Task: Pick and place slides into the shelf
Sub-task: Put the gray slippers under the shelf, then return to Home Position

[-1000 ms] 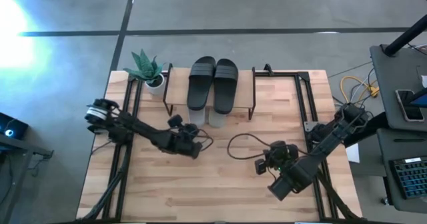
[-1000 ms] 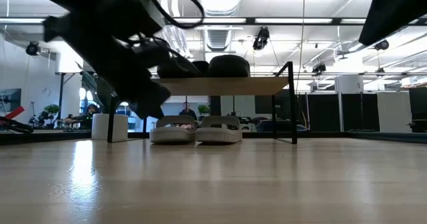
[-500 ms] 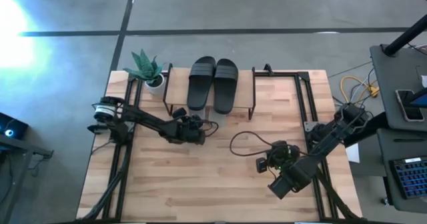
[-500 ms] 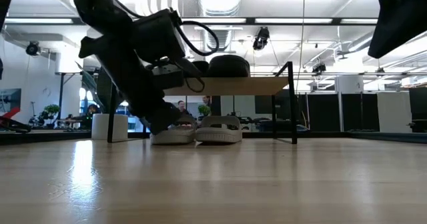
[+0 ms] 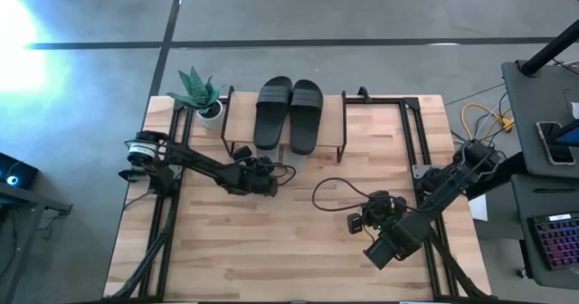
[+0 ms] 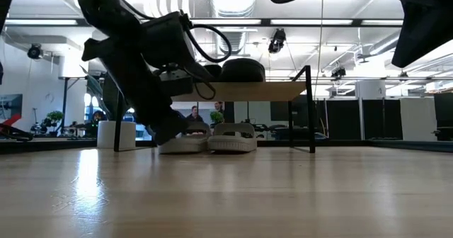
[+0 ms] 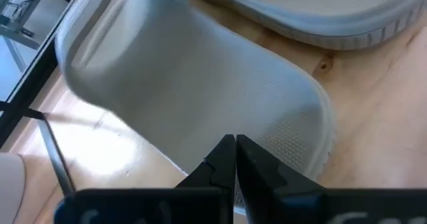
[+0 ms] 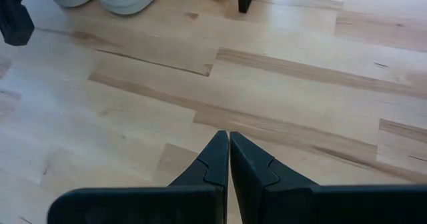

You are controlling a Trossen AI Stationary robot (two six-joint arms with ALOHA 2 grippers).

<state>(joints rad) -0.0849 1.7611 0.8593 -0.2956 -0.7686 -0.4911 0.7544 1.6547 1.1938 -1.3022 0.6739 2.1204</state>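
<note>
Grey slides point(image 6: 207, 137) under shelf point(image 6: 241, 91)

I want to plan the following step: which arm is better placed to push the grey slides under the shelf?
Left: its gripper is right at the grey slides, jaws closed. The right gripper waits farther back.

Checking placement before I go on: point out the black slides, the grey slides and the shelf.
Black slides point(image 5: 289, 112), high view, between the two straps atop the shelf.
Grey slides point(image 6: 228, 140), low view, on the right one's sole edge.
Shelf point(image 6: 272, 91), low view, front edge of top board.
</note>
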